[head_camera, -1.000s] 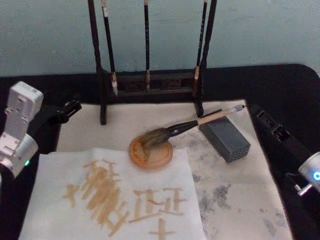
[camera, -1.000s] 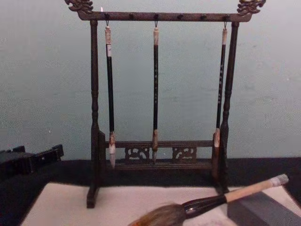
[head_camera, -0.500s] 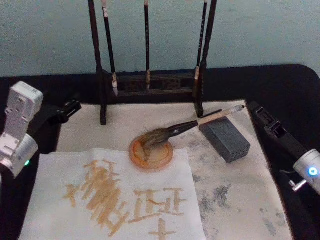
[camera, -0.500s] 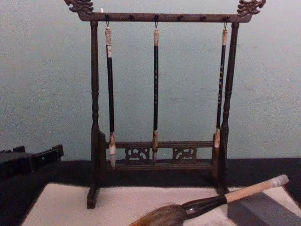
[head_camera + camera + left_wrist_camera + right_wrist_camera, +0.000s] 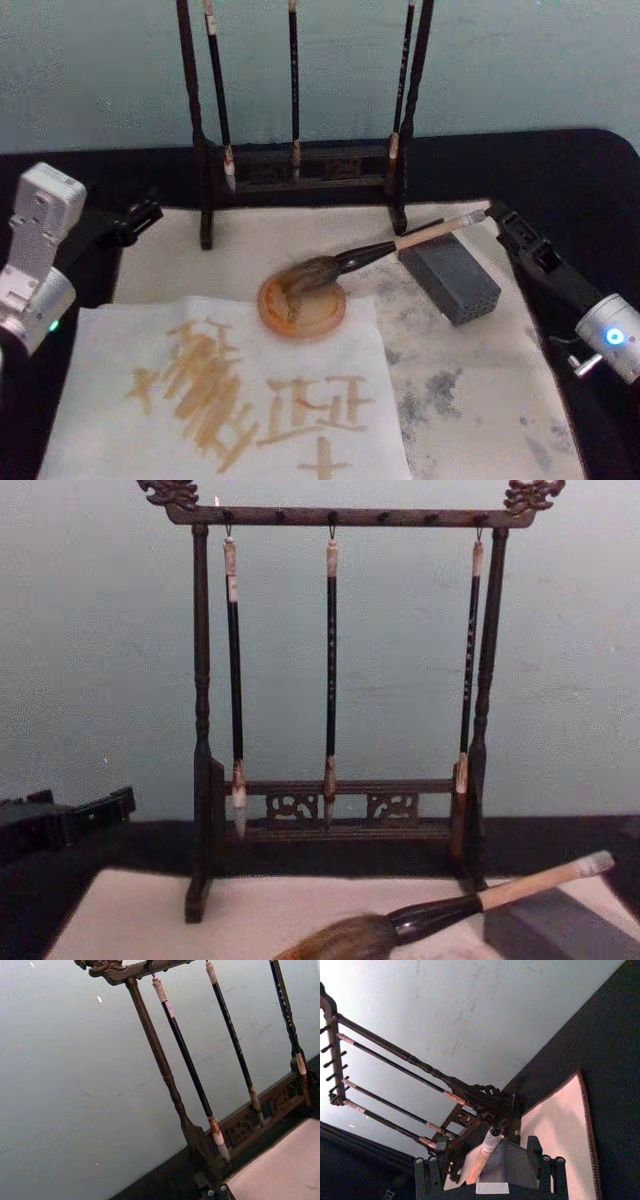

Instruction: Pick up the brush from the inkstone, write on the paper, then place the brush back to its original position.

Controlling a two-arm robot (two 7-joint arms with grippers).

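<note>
While the brush (image 5: 400, 243) lies with its handle across the inkstone (image 5: 452, 276) and its bristles on an orange dish (image 5: 303, 310) at the paper's (image 5: 225, 395) far edge, the right pincer (image 5: 488, 1164) hovers wide open just short of its whitish end, gripping nothing. The left pincer (image 5: 140, 217) sits at the desk's (image 5: 560, 170) left side.

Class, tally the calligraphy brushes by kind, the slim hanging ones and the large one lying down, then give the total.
Slim black-shafted brushes hanging on the dark carved wooden rack: 3
Large bushy brown-bristled brush with pale tan handle, leaning on the dark grey rectangular inkstone: 1
Total: 4
</note>
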